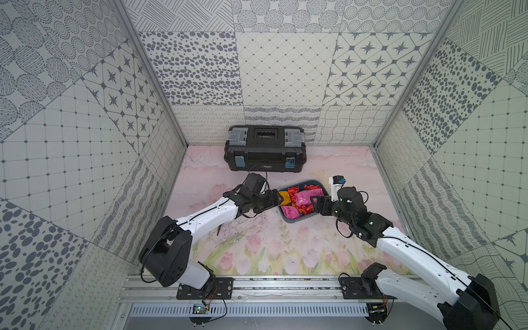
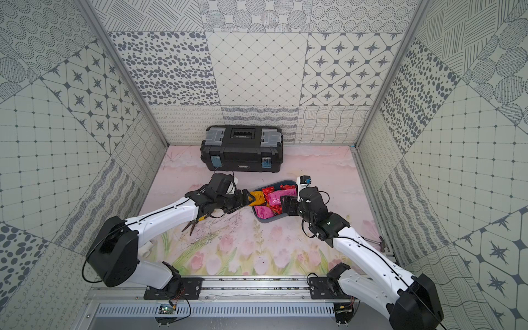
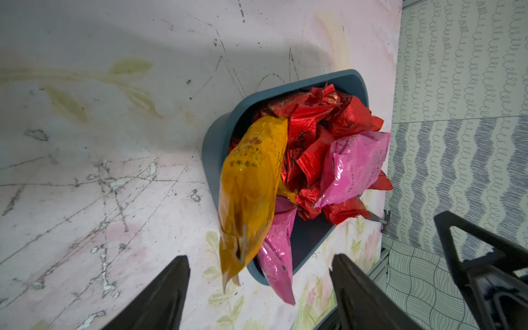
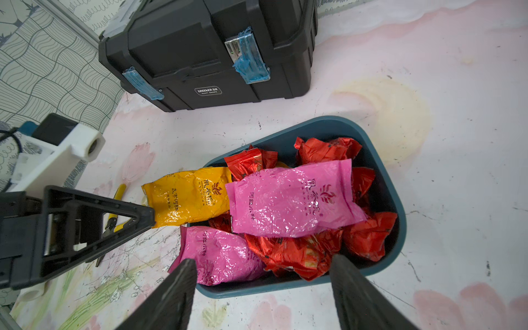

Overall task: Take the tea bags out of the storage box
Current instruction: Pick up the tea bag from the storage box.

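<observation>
The teal storage box sits right of the table's middle, heaped with tea bags. An orange-yellow tea bag hangs out over its left end. Pink tea bags and crinkled red ones fill the rest. My left gripper is open at the box's left end; the orange bag's tip lies between its fingers, clear of both. At the box's right side my right gripper stands open just over the box, red tea bags below between its fingers.
A black toolbox with blue latches stands shut at the back wall. Yellow-handled pliers lie under the left arm. A small hammer lies by the right wall. Patterned walls close in three sides.
</observation>
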You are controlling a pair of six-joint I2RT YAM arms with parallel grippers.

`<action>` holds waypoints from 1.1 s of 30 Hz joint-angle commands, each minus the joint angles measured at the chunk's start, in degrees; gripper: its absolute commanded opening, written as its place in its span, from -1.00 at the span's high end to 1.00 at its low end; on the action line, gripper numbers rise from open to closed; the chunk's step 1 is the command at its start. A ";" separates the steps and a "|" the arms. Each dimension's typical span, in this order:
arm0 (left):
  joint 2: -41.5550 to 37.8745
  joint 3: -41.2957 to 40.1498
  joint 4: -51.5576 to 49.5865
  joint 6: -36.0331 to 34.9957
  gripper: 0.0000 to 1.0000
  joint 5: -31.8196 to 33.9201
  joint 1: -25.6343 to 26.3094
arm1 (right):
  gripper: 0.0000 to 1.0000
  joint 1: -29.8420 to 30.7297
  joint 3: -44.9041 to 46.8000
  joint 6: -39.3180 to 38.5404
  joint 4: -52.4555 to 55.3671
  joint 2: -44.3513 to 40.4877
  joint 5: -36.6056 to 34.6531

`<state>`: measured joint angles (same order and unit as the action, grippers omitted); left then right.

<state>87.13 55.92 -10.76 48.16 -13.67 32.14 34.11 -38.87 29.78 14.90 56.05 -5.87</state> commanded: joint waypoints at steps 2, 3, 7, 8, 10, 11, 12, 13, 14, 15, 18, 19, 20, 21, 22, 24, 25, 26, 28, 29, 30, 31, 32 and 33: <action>5.25 4.21 2.28 -1.05 -0.52 0.91 0.38 | -0.55 0.34 0.30 -0.96 -2.91 -1.17 -1.17; 5.87 4.77 2.27 -1.40 -0.46 1.19 0.46 | -0.55 0.35 0.31 -1.01 -2.86 -1.40 -1.16; 8.00 6.57 1.98 -2.83 -0.21 1.72 0.30 | -0.53 0.33 0.82 -0.74 -2.51 -2.39 -1.78; 8.61 6.95 2.00 -3.27 -0.15 1.52 0.30 | -0.54 0.32 0.94 -0.59 -2.53 -2.76 -2.04; 9.65 8.01 1.41 -3.82 0.00 1.05 0.14 | -0.54 0.33 1.35 -0.22 -2.43 -3.42 -2.95; 9.87 8.24 1.21 -4.11 0.08 0.98 0.10 | -0.54 0.32 1.54 -0.11 -2.42 -3.92 -3.29; 9.85 8.40 1.18 -4.53 0.17 1.18 0.02 | -0.54 0.29 1.80 -0.03 -2.37 -4.34 -3.54; 9.73 8.41 1.01 -4.85 0.26 1.44 -0.05 | -0.54 0.29 1.99 0.01 -2.33 -4.91 -3.80; 9.48 8.41 0.74 -5.32 0.36 1.71 -0.06 | -0.53 0.34 2.18 0.09 -2.34 -5.31 -4.00; 9.09 8.43 0.48 -5.74 0.46 2.02 -0.06 | -0.53 0.30 2.43 0.10 -2.28 -5.61 -4.12; 7.99 8.67 -0.66 -7.25 0.63 2.69 -0.15 | -0.52 0.35 2.64 -0.08 -2.09 -6.32 -4.24; 7.52 8.80 -1.23 -7.99 0.67 2.77 -0.15 | -0.51 0.33 2.46 -0.43 -1.99 -6.48 -4.26; 6.95 8.96 -1.79 -8.92 0.72 2.83 -0.19 | -0.51 0.34 2.23 -1.00 -1.71 -6.54 -4.26; 6.38 9.09 -2.31 -9.81 0.76 2.92 -0.16 | -0.51 0.28 1.94 -1.88 -1.56 -6.68 -4.26; 5.55 9.11 -2.89 -11.07 0.80 3.01 -0.19 | -0.51 0.29 1.55 -2.75 -1.32 -6.81 -4.31; 3.80 9.30 -4.26 -14.47 0.89 3.44 -0.16 | -0.54 0.33 0.55 -6.09 -0.91 -7.14 -4.64; 3.07 9.42 -5.25 -17.35 0.92 3.32 -0.23 | -0.55 0.30 0.06 -7.96 -0.77 -7.31 -4.71; 2.02 9.54 -6.23 -20.18 0.94 3.18 -0.34 | -0.56 0.34 -0.48 -9.59 -0.80 -7.46 -4.41; -0.33 9.46 -7.52 -26.23 0.98 1.72 -0.54 | -0.56 0.34 -1.23 -14.42 -1.23 -7.62 -1.03; -1.51 9.25 -8.06 -29.86 1.00 0.11 -0.67 | -0.56 0.32 -1.55 -17.85 -1.43 -7.58 2.02; -2.83 9.02 -8.80 -33.53 1.00 -1.29 -0.72 | -0.56 0.34 -1.94 -20.98 -1.42 -7.36 5.43; -4.27 8.84 -9.68 -37.07 1.00 -2.96 -0.71 | -0.56 0.39 -2.40 -25.19 -0.88 -7.13 8.84; -5.56 8.69 -10.63 -39.99 1.00 -3.95 -0.76 | -0.56 0.43 -2.98 -28.49 0.07 -6.82 11.89; -6.85 8.19 -11.20 -42.18 1.00 -5.42 -0.76 | -0.57 0.41 -3.83 -31.77 1.49 -6.37 15.09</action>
<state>85.10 64.51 -16.56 27.05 -13.10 31.79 34.13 -39.99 10.66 16.03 49.67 -0.86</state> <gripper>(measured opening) 0.131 0.784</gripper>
